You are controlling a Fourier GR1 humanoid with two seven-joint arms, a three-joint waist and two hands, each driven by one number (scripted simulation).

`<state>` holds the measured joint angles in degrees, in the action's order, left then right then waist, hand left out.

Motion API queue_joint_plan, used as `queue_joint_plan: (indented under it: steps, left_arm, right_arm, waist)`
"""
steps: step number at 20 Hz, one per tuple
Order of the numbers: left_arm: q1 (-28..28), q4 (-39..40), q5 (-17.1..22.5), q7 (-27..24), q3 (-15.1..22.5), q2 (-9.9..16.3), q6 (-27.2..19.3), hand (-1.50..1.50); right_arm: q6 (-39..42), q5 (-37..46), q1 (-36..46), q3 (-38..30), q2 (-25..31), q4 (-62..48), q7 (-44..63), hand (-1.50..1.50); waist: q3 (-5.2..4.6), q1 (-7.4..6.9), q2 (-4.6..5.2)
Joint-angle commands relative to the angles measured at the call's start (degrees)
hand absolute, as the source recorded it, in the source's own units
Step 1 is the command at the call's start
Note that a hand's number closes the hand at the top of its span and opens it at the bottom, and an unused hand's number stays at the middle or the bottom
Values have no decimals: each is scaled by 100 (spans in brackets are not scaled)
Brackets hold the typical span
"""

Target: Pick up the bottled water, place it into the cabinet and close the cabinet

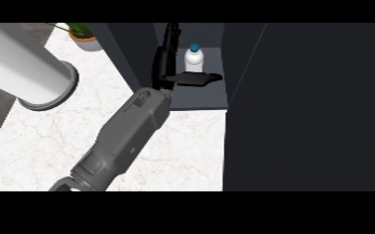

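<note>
The bottled water (pixel 193 58), clear with a blue cap, stands upright on the shelf inside the dark cabinet (pixel 198 99). My left hand (pixel 162 62) reaches into the cabinet on the bottle's left. Its fingers are straight and point toward the cabinet's back. Its thumb (pixel 196 80) sticks out to the right, just in front of the bottle's base. The hand is open and does not hold the bottle. My right hand shows nowhere.
The cabinet's open door (pixel 300 109) fills the view's right side as a tall dark panel. A large white cylinder (pixel 33 74) stands at the left on the marble counter (pixel 183 148). A potted plant (pixel 84 35) stands at the back left.
</note>
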<state>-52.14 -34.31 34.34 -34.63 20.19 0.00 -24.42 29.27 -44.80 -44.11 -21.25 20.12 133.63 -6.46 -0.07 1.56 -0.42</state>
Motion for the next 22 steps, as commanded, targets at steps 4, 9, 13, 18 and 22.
queue_joint_plan:
  steps: [4, 9, 13, 18, 22]
  left_arm:
    - [1387, -1712, -14, 185, 762, 0, -184, -150]
    - [2567, -2946, 35, 97, 1384, 0, -625, -150]
    - [3228, -3681, -210, 302, 1840, 7, -767, -150]
    - [4139, -4966, -296, 497, 2332, 806, -452, 150]
    - [4616, -5771, -264, 627, 2356, 1452, -191, 150]
  right_arm:
    - [-166, -94, -430, -195, -215, 1014, 288, -150]
    - [-148, -71, -398, -193, -263, 1029, 249, -150]
    - [-308, 273, -138, 61, -321, 972, 383, -150]
    - [155, 58, -340, -123, 18, 900, 363, 150]
    - [104, 558, -51, 440, -90, 997, 518, 150]
  waist:
    - [1, -189, -37]
    - [0, -168, -28]
    - [2, -183, 0]
    - [3, -181, -29]
    - [3, -234, 0]
